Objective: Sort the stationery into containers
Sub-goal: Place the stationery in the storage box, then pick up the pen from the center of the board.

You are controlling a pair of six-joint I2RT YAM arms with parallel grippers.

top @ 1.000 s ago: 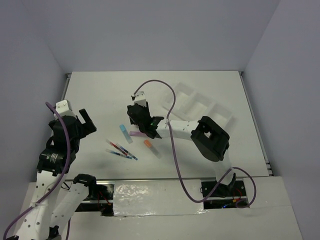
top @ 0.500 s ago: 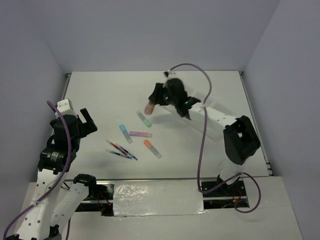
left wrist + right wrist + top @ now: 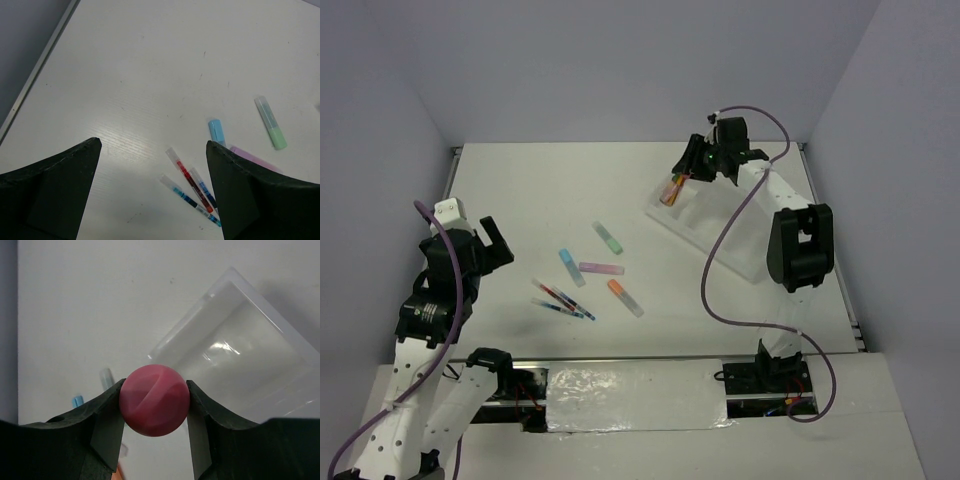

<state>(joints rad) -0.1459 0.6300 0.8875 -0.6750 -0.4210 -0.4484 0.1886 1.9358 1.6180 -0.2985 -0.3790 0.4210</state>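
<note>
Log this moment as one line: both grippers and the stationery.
left gripper: open, empty | right gripper: shut on pink-capped marker, at tray end | markers, pens: on table

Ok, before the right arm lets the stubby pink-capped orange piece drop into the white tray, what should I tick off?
1. Grip: the right gripper clamps the stubby pink-capped orange piece on both sides: ok.
2. Alignment: the piece sits near a corner of the long white plastic tray, not clearly over the middle of its end compartment: cannot tell.
3. End compartment free: nothing shows inside it: ok.
4. Left gripper out of the way: open, far from the tray: ok.
5. Thin blue-red pens clear of the drop: lying on the table, away from the tray: ok.
</note>
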